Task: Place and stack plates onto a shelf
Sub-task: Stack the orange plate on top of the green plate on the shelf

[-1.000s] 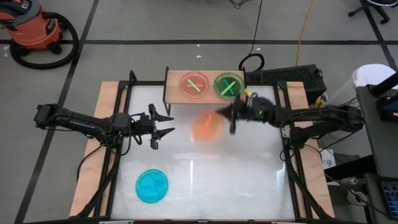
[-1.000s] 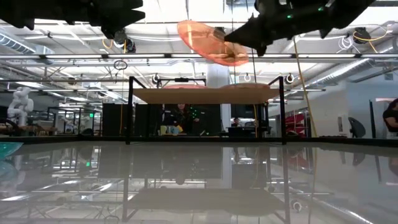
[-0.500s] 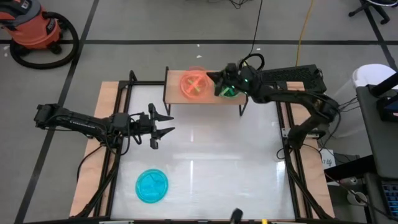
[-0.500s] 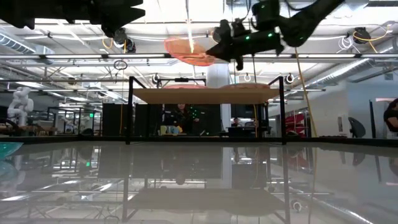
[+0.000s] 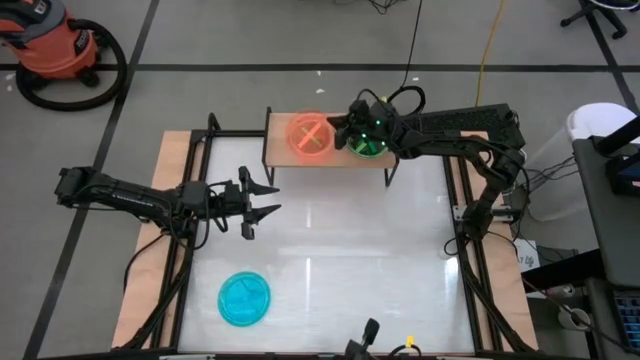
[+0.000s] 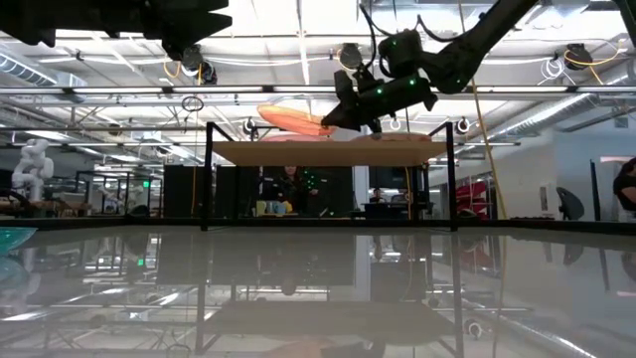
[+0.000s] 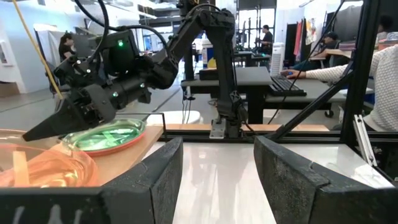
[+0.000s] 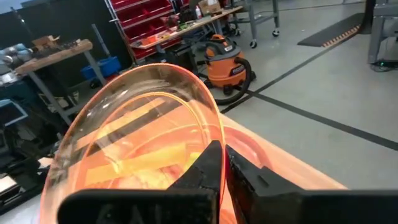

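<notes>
One second on from mid-table, the right gripper (image 5: 345, 128), clamped on the orange plate (image 5: 311, 133), now hangs low over the shelf (image 5: 278, 128), upper centre, apparently stacking it; the left gripper (image 5: 262, 197) waits open, centre left.

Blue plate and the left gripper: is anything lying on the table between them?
No. In the high view the white table is bare between the blue plate and the left gripper.
</notes>
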You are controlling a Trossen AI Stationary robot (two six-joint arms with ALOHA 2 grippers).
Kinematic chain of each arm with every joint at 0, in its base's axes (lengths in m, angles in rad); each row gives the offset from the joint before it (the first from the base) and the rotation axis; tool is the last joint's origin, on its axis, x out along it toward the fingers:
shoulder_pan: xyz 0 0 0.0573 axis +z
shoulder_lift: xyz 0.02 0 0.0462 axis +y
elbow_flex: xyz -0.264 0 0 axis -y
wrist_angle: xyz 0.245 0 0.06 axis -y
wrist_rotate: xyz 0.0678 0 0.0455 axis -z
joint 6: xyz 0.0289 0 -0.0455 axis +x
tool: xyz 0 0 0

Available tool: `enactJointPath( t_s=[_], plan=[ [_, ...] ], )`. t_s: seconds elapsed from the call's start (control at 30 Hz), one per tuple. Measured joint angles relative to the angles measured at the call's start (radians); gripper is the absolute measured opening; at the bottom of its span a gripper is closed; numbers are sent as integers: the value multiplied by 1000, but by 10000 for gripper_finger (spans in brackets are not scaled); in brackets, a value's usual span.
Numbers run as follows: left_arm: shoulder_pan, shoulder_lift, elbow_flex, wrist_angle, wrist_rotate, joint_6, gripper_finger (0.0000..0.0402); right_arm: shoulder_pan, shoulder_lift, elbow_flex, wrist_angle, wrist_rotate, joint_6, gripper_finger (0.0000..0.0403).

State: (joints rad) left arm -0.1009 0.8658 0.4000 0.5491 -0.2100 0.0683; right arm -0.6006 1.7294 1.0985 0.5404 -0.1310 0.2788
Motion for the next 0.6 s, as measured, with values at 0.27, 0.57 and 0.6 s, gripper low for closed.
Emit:
enactJointPath(
  t_s=[0.27,0.57,0.6],
  plan=[
    [0,0,0,0,0,1,204,-2,-5,0,1,-1,-2,73],
    [0,0,0,-25,0,-5,204,2,-59,0,0,-146,-29,147],
    [-1,0,0,-26,1,-9,204,5,-71,0,0,-176,-29,148]
  ],
)
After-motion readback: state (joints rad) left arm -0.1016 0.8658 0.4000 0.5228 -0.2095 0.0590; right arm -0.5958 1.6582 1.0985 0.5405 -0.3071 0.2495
